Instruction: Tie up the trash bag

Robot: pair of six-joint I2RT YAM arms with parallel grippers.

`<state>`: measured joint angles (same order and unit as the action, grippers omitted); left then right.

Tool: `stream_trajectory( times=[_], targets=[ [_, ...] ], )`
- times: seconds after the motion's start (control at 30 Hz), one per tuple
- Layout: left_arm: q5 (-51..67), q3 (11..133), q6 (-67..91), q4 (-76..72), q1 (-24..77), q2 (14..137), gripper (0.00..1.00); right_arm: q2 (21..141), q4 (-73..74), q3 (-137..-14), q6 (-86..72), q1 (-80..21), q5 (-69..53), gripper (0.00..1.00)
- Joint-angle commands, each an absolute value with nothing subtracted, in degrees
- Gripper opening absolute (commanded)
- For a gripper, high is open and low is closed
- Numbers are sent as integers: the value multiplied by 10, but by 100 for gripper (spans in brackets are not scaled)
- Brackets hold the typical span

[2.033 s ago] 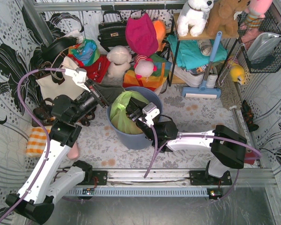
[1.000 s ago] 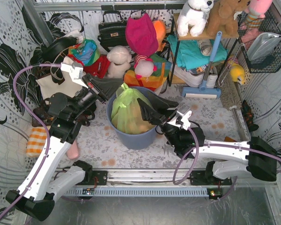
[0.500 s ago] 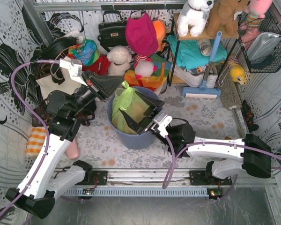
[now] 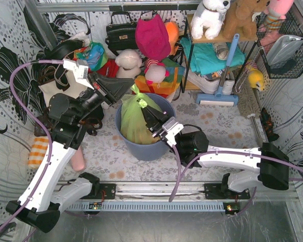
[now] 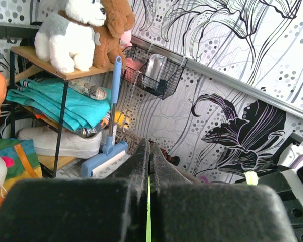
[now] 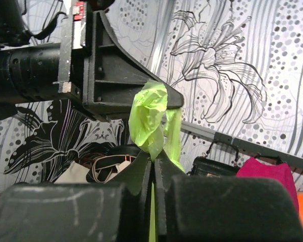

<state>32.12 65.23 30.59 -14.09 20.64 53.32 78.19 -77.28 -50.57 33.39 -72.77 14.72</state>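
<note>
Between right jaws, trash bag [image 6: 150,121] (handle only)

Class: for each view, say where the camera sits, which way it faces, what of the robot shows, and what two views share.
Top external: above, behind the bases, looking down on the trash bag in the bin; both arms show.
Left wrist: on the left arm, facing the toy shelf; left gripper shut.
Right wrist: on the right arm, facing the left gripper; right gripper shut.
Shared: top and left wrist see the toy shelf.
</note>
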Motion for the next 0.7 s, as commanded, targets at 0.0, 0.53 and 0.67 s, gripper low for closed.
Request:
stream_trajectory(
  times=[0.0, 0.53, 0.67],
  targets=[
    [317, 695, 277, -147, 208, 543, 0, 740, -787, -511, 298, -734, 203, 0],
    [121, 691, 121, 8, 208, 572, 0, 619, -599, -399, 161, -752, 360, 0],
    [27, 678, 85, 37, 208, 575, 0, 589, -546, -374, 119, -758, 388, 0]
  ],
)
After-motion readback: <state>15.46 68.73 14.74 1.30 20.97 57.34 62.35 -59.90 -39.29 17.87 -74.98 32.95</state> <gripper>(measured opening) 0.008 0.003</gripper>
